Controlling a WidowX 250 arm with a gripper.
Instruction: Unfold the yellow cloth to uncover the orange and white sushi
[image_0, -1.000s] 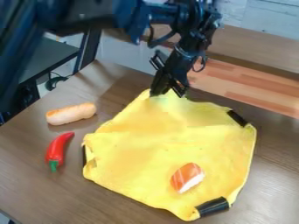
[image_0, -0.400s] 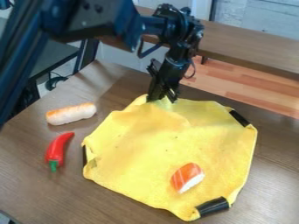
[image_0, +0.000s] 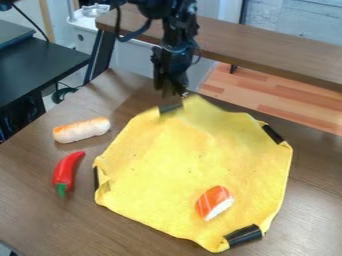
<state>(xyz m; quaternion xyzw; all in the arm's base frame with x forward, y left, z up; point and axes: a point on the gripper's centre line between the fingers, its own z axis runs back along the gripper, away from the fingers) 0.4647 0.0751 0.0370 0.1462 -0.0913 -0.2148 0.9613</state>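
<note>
Perhaps the gripper (image_0: 171, 94), open or closed I cannot tell, could snag the far edge of the cloth (image_0: 180, 160) spread on the table (image_0: 40, 220), dragging the sushi (image_0: 214, 203) along.

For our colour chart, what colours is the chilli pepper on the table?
Red pod, green stem; the camera view shows both.

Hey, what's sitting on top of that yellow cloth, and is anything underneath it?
An orange-and-white sushi piece lies on the yellow cloth, toward its lower right. Black pieces show at the edges. Whatever is under the middle is covered, so I can't tell.
</note>
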